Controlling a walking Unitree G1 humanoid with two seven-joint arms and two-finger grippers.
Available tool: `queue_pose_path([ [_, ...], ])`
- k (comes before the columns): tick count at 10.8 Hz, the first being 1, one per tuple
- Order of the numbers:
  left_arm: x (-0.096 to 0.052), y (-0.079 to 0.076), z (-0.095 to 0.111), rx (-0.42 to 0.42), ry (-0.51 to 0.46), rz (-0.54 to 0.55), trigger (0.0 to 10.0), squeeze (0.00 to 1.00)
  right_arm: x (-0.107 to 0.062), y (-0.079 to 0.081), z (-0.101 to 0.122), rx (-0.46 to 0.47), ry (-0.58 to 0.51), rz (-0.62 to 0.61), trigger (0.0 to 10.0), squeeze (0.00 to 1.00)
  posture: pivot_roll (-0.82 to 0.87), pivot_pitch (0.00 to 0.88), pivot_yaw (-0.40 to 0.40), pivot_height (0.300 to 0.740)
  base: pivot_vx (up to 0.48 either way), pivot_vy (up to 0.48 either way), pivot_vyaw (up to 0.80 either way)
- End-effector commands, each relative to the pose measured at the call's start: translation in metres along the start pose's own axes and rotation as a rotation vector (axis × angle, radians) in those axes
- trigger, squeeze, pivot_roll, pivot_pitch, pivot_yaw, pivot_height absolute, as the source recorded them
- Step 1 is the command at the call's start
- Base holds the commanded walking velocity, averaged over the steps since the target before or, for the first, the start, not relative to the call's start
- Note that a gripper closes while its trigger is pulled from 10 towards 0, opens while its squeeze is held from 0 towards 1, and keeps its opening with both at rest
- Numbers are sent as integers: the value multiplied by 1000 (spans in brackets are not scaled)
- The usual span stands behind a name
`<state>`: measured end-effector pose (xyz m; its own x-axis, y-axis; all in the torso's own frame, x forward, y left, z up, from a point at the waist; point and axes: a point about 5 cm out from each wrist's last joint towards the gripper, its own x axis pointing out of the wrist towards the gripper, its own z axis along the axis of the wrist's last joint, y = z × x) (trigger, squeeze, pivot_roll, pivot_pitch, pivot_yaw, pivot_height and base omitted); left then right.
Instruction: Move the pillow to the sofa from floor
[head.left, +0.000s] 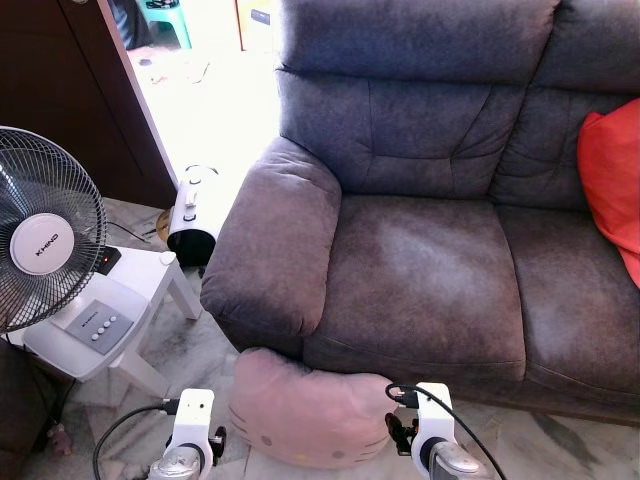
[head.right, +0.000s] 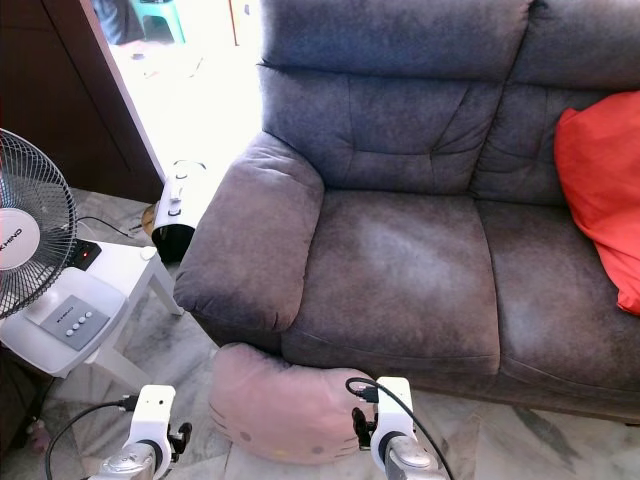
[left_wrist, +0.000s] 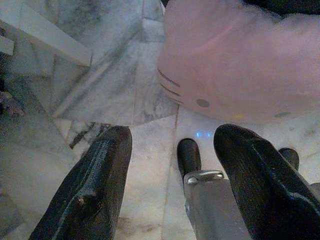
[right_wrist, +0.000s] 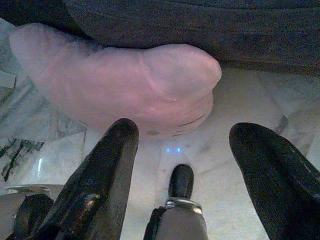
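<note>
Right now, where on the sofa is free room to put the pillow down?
The seat cushion beside the left armrest is bare. The next seat is bare in front, but the red cushion crowds its far end. The pink pillow lies on the floor.

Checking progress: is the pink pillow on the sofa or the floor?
On the floor: pink pillow lies on the tiles against the sofa front.

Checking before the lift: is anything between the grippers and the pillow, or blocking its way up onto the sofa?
Nothing visible. The pink pillow lies on the floor against the sofa front, with the open left gripper and open right gripper flanking it. The seat above is bare; a red cushion sits far right.
</note>
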<state>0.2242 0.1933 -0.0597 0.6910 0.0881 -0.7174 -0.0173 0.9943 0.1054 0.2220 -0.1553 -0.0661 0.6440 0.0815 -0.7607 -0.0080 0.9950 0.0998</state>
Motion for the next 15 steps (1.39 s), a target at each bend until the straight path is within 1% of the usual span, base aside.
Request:
queue_pose_path([
  [1, -2, 0, -11, 1, 39, 3, 10000, 0, -1, 0, -6, -5, 23, -1, 10000, 0, 132, 114, -10, 740, 0, 0, 0],
  [2, -2, 1, -11, -1, 36, 5, 10000, 0, -1, 1, -6, 8, 23, 4, 10000, 0, 132, 115, -10, 740, 0, 0, 0],
  [5, -2, 6, -10, 6, 38, 12, 10000, 0, -1, 1, -5, 1, 20, 4, 10000, 0, 132, 116, -9, 736, 0, 0, 0],
  [8, -2, 5, -9, 6, 34, 12, 10000, 0, -1, 1, -5, -5, 24, 2, 10000, 0, 133, 116, -9, 736, 0, 0, 0],
  [10, -2, 4, -9, 5, 32, 11, 10000, 0, -1, 1, -6, -2, 26, 3, 10000, 0, 133, 116, -10, 736, 246, 0, 0],
  [11, -2, 3, -9, 4, 31, 9, 10000, 0, -1, 2, -6, 14, 23, 10, 10000, 0, 133, 116, -10, 732, 255, 0, -413],
  [12, -2, 1, -8, 3, 27, 7, 10000, 0, -1, 2, -5, 5, 20, 12, 10000, 0, 134, 115, -11, 719, 266, 0, 0],
  [14, -1, 1, -6, 4, 22, 6, 10000, 0, -1, 1, -5, -3, 18, 10, 10000, 0, 133, 115, -11, 719, 268, 0, 0],
  [15, -1, 1, -6, 6, 25, 5, 10000, 0, 0, 1, -5, -9, 21, 10, 10000, 0, 135, 115, -12, 719, 0, 0, 0],
])
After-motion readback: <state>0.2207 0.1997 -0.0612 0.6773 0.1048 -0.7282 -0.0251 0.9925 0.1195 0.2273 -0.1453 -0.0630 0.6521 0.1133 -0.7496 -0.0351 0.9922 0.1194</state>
